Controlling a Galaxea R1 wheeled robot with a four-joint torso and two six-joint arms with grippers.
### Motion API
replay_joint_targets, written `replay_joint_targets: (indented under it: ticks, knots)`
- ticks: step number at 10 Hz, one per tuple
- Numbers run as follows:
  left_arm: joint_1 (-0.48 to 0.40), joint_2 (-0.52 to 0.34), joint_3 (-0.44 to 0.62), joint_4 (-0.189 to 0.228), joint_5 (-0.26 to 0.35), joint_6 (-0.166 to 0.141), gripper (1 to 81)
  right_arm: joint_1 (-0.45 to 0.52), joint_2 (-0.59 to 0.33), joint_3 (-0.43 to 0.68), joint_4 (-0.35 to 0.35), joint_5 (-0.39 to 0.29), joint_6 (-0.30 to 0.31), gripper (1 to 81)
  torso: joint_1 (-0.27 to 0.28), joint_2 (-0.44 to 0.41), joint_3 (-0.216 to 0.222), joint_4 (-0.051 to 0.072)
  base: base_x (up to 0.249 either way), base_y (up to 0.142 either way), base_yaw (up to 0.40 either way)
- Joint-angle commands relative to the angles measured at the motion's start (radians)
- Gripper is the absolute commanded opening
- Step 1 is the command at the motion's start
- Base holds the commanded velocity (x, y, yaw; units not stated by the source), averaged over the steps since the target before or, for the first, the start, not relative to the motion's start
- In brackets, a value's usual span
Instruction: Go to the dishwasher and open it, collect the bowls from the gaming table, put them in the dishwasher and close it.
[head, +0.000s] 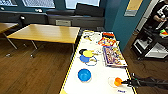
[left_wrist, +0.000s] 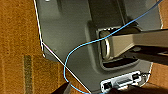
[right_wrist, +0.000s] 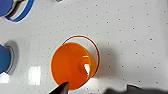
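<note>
Blue bowl (head: 84, 75) (upright) on gaming table (head: 100, 80)

The long bench (head: 100, 75) is white with tiny dark dots and a yellow edge. Low in the frame sits a bright blue bowl (head: 84, 75). To its right is an orange cup (head: 117, 81). Higher up lie a yellow disc (head: 88, 53) and a many-coloured game box (head: 113, 56). The floor (head: 30, 72) is brown wood. The wall (head: 125, 22) is teal.

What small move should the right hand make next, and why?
Probably grasp the orange bowl. The right hand is at an orange bowl near the gaming table edge, and the task wants the bowls.
</note>
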Motion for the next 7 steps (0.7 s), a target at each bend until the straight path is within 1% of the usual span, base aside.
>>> replay_joint_targets:
  ticks: [1, 3, 5, 7]
  knots:
    - [-0.006, -0.001, -0.003, -0.005, 0.062, -0.002, 81.1, 0.107, -0.004, -0.018, 0.021, -0.033, 0.006, 81.1, 0.0, 0.0, 0.0, 0.0, 0.0, 0.0, 0.0]
    - [-0.006, -0.006, -0.003, -0.007, 0.062, -0.003, 81.1, 0.108, 0.031, -0.055, 0.023, -0.033, 0.004, 81.1, 0.0, 0.0, 0.0, 0.0, 0.0, 0.0, 0.0]
    - [-0.006, -0.008, -0.003, -0.019, 0.064, -0.003, 81.1, 0.113, 0.065, -0.098, 0.025, -0.033, 0.006, 81.1, 0.0, 0.0, 0.0, 0.0, 0.0, 0.0, 0.0]
    - [-0.006, -0.008, -0.003, -0.021, 0.064, -0.003, 81.1, 0.113, 0.069, -0.114, 0.025, -0.034, 0.006, 81.1, 0.0, 0.0, 0.0, 0.0, 0.0, 0.0, 0.0]
